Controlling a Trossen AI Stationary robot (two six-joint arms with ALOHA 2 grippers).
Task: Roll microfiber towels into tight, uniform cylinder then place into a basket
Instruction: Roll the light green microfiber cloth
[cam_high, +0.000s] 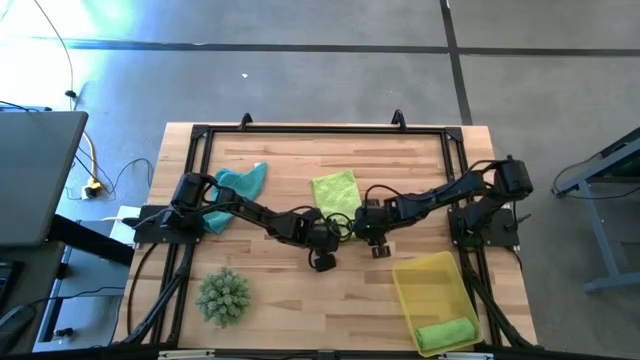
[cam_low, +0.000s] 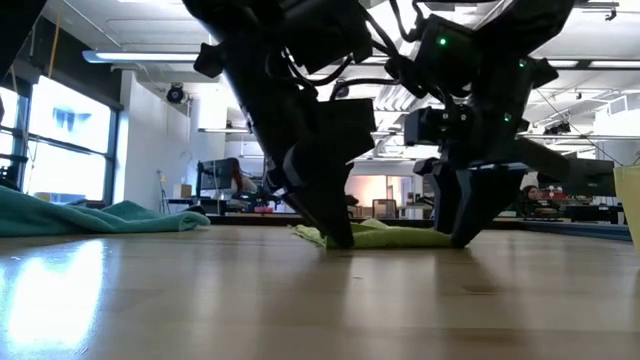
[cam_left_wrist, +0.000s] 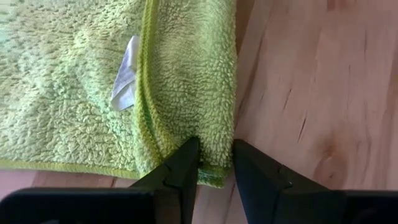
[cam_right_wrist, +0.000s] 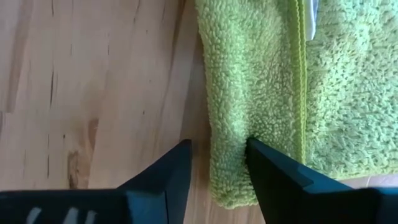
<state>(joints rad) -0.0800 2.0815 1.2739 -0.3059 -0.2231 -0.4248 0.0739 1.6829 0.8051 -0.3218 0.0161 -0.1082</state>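
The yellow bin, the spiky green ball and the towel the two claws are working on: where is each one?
Basket (cam_high: 425, 278): high view, bare floor of the bin.
Spiky green ball (cam_high: 223, 296): high view, its middle.
Pale yellow-green towel (cam_high: 334, 188): high view, flat spread part.

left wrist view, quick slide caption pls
Left gripper pinching the folded edge of a yellow-green towel on the wooden table.

Both arms met at table centre, grippers down at the surface.
I had the left gripper (cam_left_wrist: 216, 163) reaching in from its side, jaws pinched on fabric. I had the right gripper (cam_right_wrist: 219, 163) facing it from the opposite side, jaws parted, one finger (cam_right_wrist: 273, 174) on fabric.
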